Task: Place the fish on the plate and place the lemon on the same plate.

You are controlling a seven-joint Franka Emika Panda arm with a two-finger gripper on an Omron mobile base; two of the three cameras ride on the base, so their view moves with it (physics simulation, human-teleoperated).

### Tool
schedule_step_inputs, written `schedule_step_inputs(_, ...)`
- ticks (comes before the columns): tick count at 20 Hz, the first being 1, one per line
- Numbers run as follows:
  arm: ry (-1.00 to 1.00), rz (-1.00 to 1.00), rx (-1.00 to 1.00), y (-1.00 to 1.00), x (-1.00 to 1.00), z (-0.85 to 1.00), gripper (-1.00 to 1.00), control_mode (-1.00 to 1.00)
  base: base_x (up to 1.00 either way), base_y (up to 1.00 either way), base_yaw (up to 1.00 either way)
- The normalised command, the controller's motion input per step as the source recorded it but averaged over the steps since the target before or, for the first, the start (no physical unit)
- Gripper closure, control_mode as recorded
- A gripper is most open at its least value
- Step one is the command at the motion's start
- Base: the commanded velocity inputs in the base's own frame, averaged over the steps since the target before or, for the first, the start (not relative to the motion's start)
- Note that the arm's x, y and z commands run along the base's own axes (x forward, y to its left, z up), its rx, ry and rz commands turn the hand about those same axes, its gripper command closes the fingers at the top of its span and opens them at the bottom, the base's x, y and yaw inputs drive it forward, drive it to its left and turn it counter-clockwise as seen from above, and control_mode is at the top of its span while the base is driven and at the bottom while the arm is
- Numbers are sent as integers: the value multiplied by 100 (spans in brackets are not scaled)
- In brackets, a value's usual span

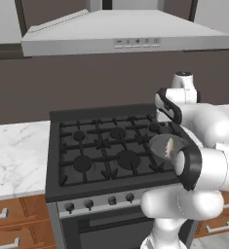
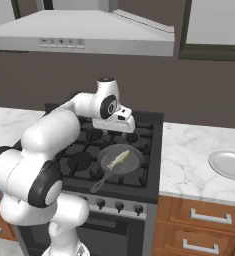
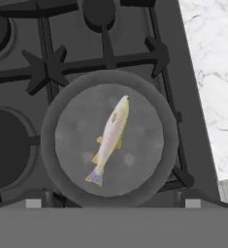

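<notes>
Fish (image 3: pixel 110 138): slender, pale, tapering; tail fanned

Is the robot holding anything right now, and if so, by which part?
Nothing is held. The hand hangs above the frying pan, and the fish lies untouched in it.

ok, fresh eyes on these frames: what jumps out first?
The fish lying in the dark frying pan on the stove's front right burner, seen straight down in the hand view. Next, the big white arm over the stove, its gripper hanging above the pan. Then the pale plate sitting bare on the marble counter to the stove's right.
</notes>
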Motion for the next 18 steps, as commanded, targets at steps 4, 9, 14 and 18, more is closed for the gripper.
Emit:
schedule_step_inputs(4, 0, 0, 0, 0, 43, -33, -100, -100, 0, 0, 0)
schedule_step_inputs(9, -5, 0, 4, 0, 25, -68, -100, -100, 0, 0, 0)
schedule_step_inputs(14, -3, 0, 6, -1, 3, -46, -100, -100, 0, 0, 0)
schedule_step_inputs(18, 0, -9, 4, -18, -2, -26, -100, -100, 0, 0, 0)
